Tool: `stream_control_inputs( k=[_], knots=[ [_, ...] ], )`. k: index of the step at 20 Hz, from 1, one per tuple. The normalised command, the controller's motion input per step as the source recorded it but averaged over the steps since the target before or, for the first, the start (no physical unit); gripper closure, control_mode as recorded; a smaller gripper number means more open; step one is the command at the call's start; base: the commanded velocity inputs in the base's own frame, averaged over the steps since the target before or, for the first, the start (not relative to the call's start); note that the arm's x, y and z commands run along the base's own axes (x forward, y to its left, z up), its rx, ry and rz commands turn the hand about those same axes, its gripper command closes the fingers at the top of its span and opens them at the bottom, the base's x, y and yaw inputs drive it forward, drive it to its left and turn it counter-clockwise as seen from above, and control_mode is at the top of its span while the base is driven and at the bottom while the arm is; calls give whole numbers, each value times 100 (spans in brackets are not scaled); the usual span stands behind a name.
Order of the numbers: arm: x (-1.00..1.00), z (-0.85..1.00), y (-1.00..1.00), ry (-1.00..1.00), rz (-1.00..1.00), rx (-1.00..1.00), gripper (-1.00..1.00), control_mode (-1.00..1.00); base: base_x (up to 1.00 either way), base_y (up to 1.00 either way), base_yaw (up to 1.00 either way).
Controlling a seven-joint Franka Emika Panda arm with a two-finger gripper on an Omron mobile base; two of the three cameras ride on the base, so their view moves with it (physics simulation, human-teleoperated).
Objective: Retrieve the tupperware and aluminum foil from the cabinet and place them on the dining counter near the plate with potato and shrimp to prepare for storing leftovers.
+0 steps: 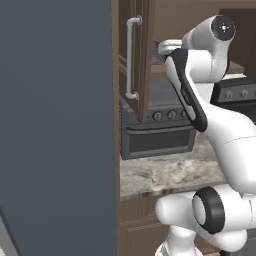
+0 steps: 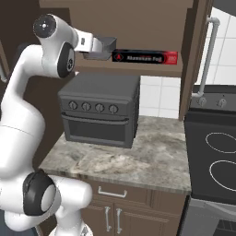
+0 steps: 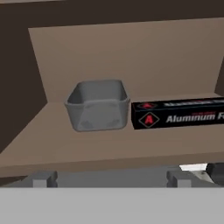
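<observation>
One tupperware (image 3: 98, 106) sits at the centre of the hand view, with one aluminum foil (image 3: 178, 114) box at its right. In the right base view: one toaster oven (image 2: 100, 110) at centre with four knobs (image 2: 92, 107), and two stove burner rings (image 2: 223, 156) at lower right.

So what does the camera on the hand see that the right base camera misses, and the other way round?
The hand view looks straight into the open cabinet: you see the hollow inside of the grey tupperware and the gripper, its fingertips spread wide, short of the shelf. The right base view shows the white arm reaching up, the toaster oven on the marble worktop, and the stove. Both show the aluminum foil box lying on the shelf beside the tub.
</observation>
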Motion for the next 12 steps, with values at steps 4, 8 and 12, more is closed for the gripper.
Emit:
stream_control_inputs(
  k=[4,8,12],
  knots=[
    [45,-5,-20,4,0,0,-100,-100,0,0,0],
    [51,-12,-22,5,0,0,-100,-100,0,0,0],
    [52,-4,-23,3,0,0,-100,-100,0,0,0]
  ],
)
